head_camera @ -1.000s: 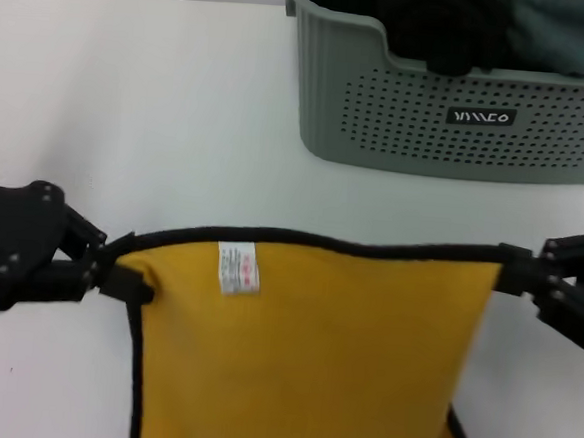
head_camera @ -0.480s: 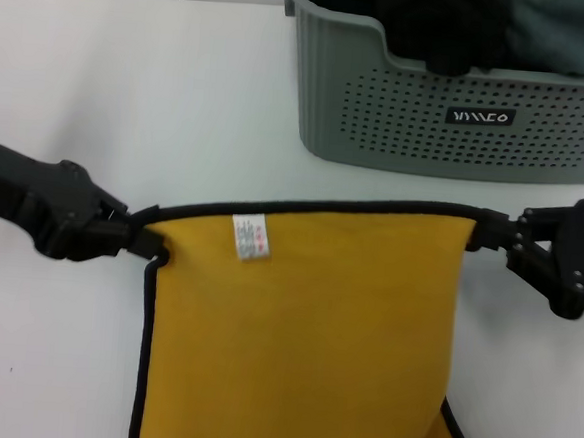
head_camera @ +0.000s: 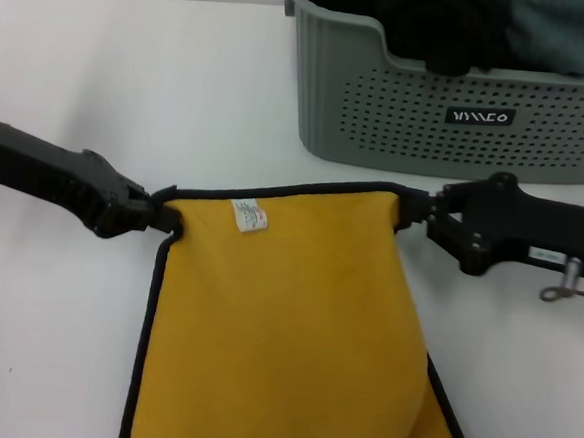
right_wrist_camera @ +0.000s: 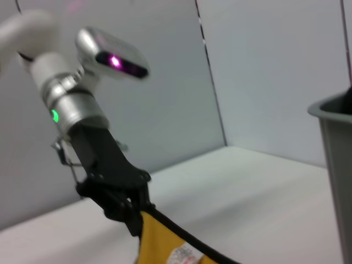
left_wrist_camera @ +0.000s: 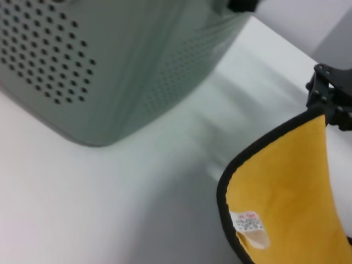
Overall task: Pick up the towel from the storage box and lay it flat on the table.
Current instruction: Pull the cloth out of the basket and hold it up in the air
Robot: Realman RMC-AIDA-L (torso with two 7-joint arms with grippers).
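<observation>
Between the two pincers, just in front of the grey-green perforated plastic storage box (head_camera: 461, 101): mustard-yellow plush towel (head_camera: 285, 319), black-trimmed, held by its far edge.
Left pincer (head_camera: 155, 215) and right pincer (head_camera: 420, 214) each clamp a far corner; that edge runs left-right, sagging slightly, cloth trailing toward the robot over the white desk (head_camera: 161, 90).

The table (head_camera: 131, 87) is viewed downward from the head, while the towel (left_wrist_camera: 286, 192) is shared by both close, low-set wrist views.
</observation>
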